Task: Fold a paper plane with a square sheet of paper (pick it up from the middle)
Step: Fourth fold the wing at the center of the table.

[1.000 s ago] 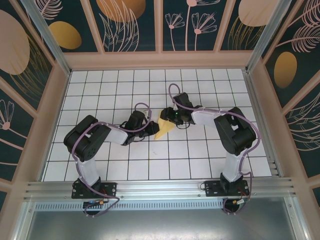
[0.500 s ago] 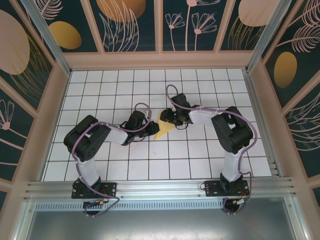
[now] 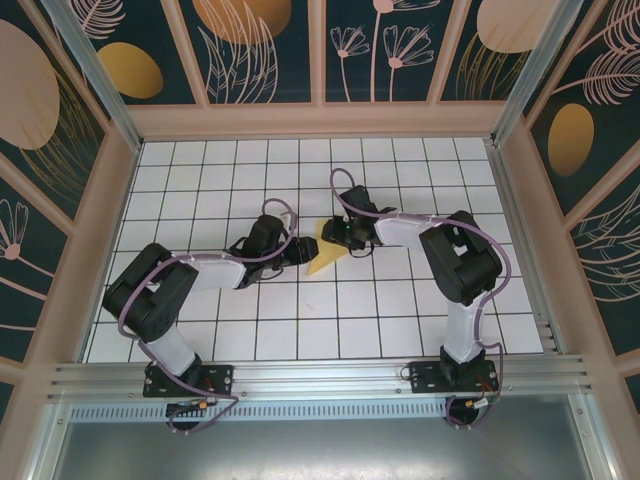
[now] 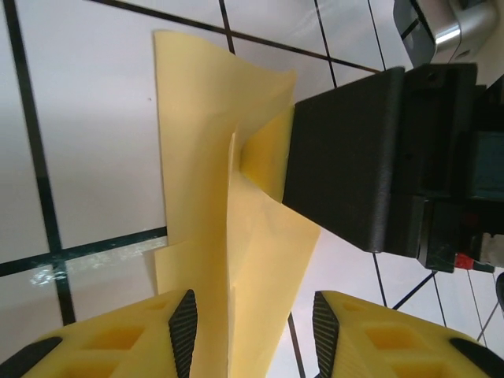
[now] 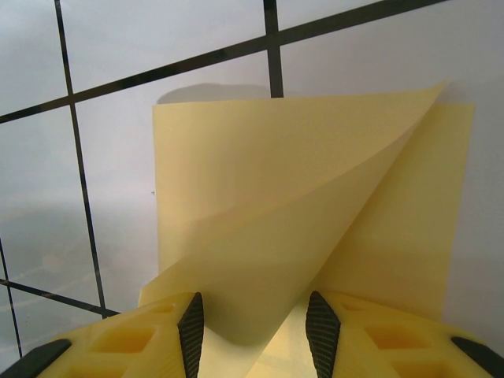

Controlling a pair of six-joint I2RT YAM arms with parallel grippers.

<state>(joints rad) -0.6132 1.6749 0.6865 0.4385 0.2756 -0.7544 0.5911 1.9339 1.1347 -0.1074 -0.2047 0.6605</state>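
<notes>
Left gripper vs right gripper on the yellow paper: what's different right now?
Side: the left gripper meets the yellow paper at its left edge, the right gripper at its upper right in the top view.
Paper in the gap: the left gripper straddles a raised fold standing on edge; the right gripper faces a broad flap curling over a flat layer.
Shared: both have jaws apart with paper between them.

Light: bright, even, overhead.
Shadows: soft grey behind the yellow paper (image 5: 299,220).
Glare: faint sheen on white tiles (image 4: 94,157).
</notes>
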